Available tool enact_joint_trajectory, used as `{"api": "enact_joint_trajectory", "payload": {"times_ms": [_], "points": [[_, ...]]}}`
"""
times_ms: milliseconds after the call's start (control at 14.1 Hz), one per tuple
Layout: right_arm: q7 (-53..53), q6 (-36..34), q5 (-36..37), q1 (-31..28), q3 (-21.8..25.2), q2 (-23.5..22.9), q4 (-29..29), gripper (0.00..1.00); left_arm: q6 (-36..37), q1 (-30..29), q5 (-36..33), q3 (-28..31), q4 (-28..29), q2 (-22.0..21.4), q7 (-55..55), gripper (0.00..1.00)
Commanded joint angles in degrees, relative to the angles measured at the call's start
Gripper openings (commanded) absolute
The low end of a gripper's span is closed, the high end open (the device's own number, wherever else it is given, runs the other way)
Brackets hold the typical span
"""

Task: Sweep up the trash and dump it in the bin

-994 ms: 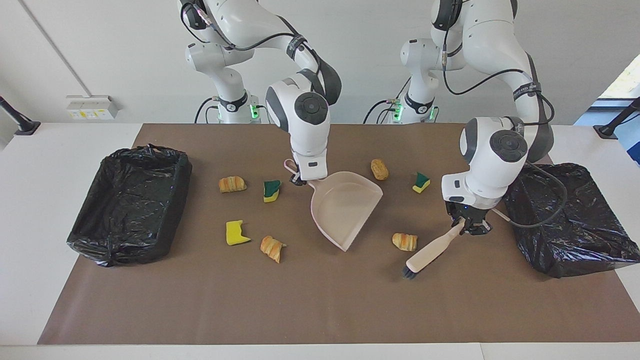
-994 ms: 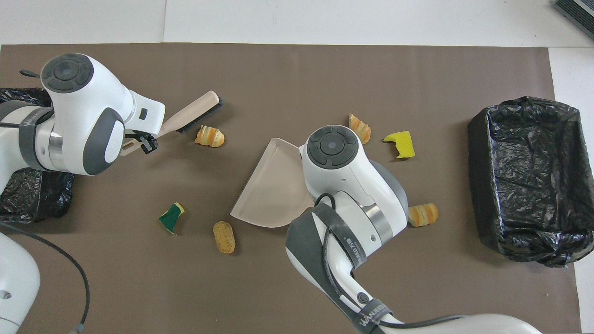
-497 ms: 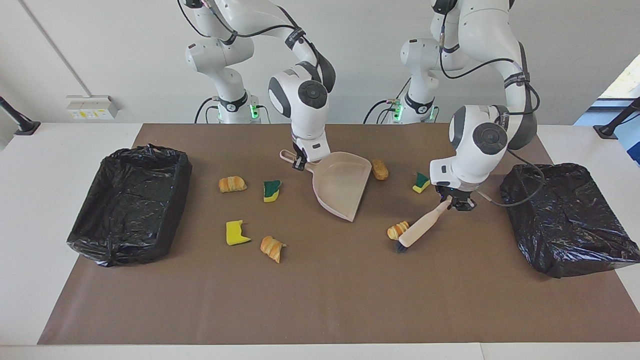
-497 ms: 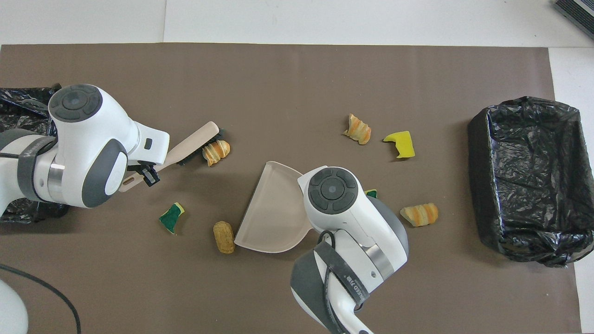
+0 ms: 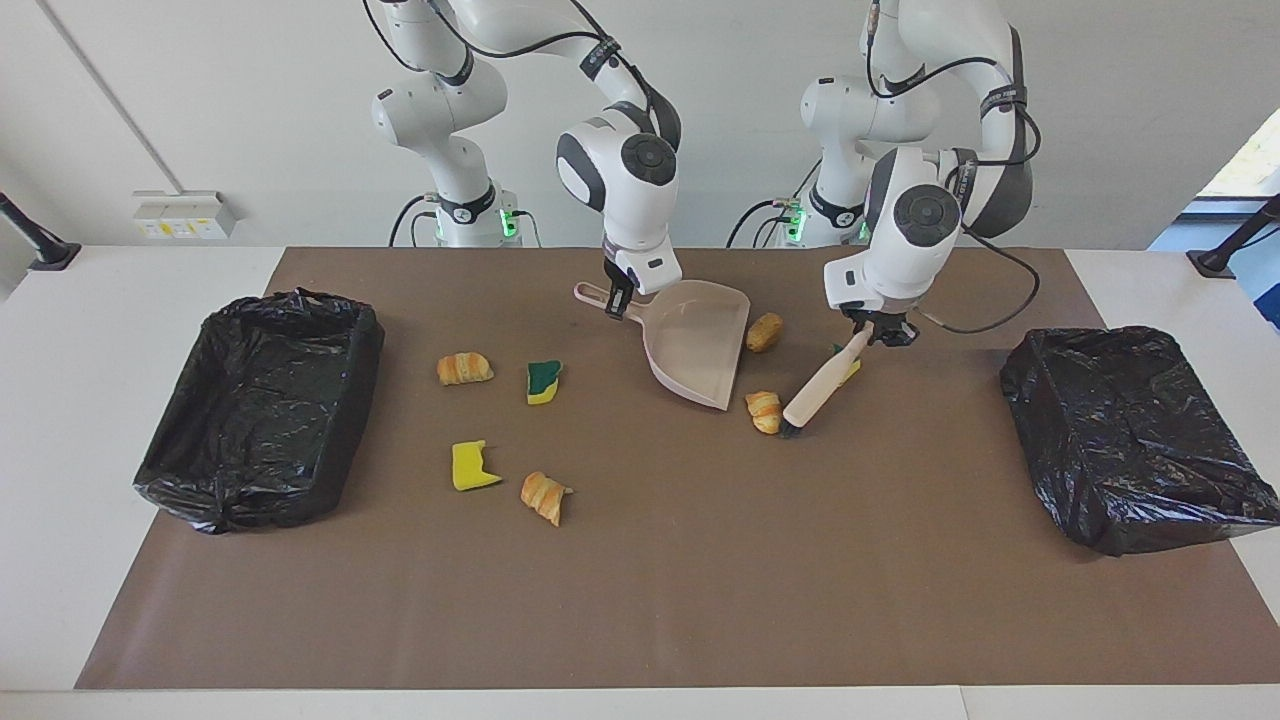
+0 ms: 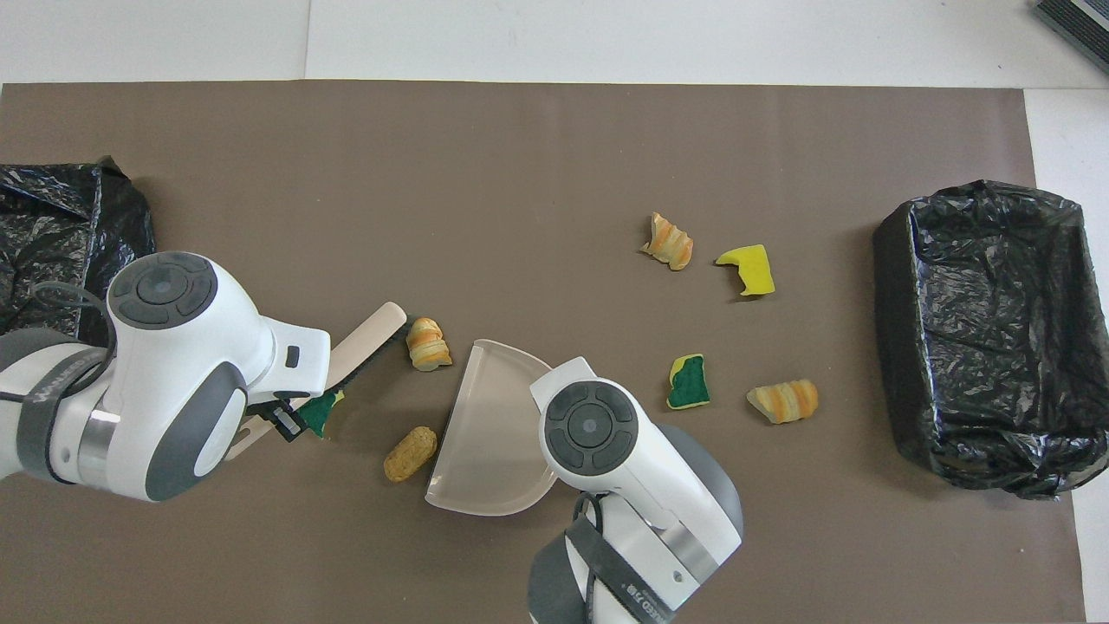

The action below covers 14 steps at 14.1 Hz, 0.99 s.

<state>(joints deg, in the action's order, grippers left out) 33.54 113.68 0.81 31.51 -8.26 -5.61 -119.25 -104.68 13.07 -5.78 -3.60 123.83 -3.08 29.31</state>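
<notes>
Gripping brush [image 5: 822, 385], left arm [image 5: 925, 215] angles downward.

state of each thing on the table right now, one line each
dustpan: held by its handle, empty
brush: held, bristles against a bread piece
bread piece: on the mat at the dustpan's mouth
left gripper: shut on the brush
right gripper: shut on the dustpan
bin bags: open
</notes>
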Motion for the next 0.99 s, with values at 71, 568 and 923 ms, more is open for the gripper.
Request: {"api": "enact_joint_trajectory", "payload": {"times_ms": [71,568,923], "points": [[2.3,2.2,0.3,-0.8,-0.1,2.2,-2.7,0.0,6.7,-1.6,-0.8,0.4,3.0,-9.1,-5.1,0.0],[14.7,6.8,2.4,-3.2,0.0,0.3,-2.5,0.0,0.6,-10.7,-0.2,0.7,13.1,-15.2,-25.1,0.0],[14.6,7.5,2.4,-4.1,0.0,-0.6,-2.0,0.0,-4.2,-9.7,2.8,0.3,20.9,-17.2,-37.7,0.0]]}}
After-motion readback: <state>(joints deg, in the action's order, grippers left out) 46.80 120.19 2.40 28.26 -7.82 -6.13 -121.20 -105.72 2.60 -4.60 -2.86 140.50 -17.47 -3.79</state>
